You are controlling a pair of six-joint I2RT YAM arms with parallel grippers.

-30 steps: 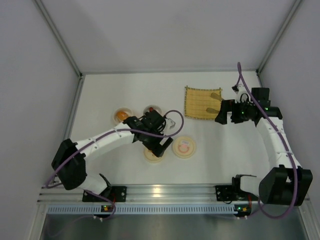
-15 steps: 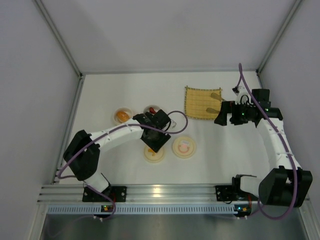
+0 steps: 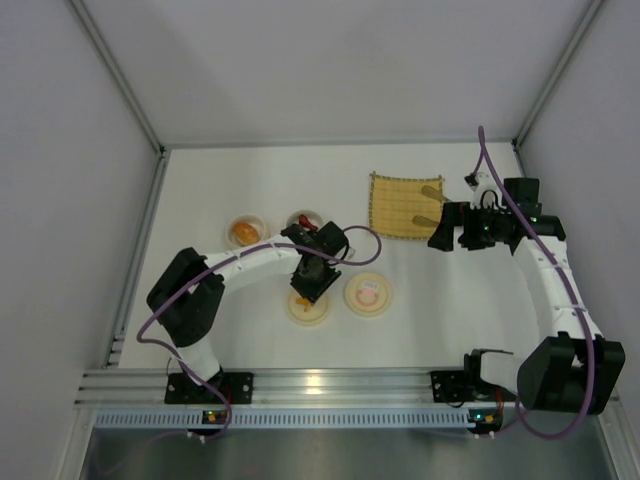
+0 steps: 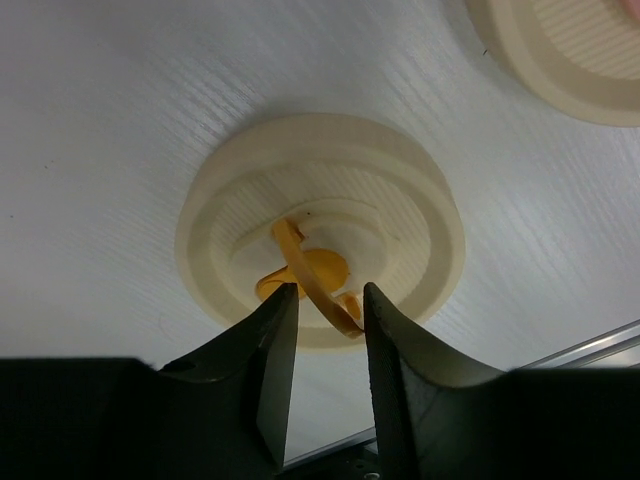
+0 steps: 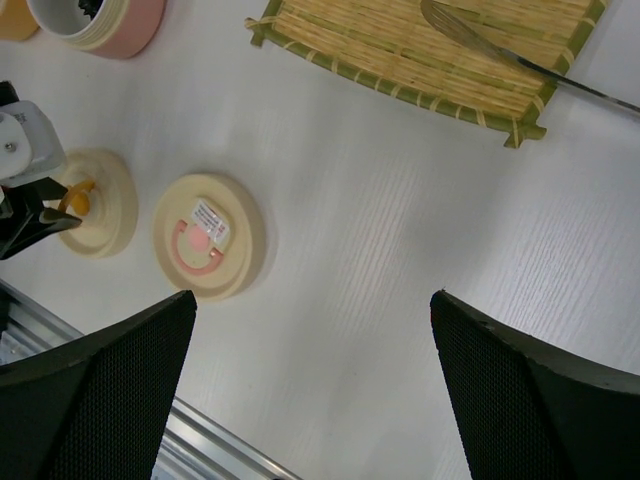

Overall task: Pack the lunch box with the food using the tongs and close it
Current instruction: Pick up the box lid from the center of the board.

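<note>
While left gripper (image 4: 322, 300) straddles orange handle (image 4: 300, 262), right gripper (image 5: 312, 300) hovering wide

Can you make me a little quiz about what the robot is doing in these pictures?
1. The left claw sits around the handle of which thing? A: the cream lid with the orange handle. B: the lid with the pink mark. C: a bowl.
2. True or false: the tongs lie on the bamboo mat.
3. Fill the gap: the right claw has its jaws wide ____.
Key: 1 A; 2 true; 3 open.
</note>
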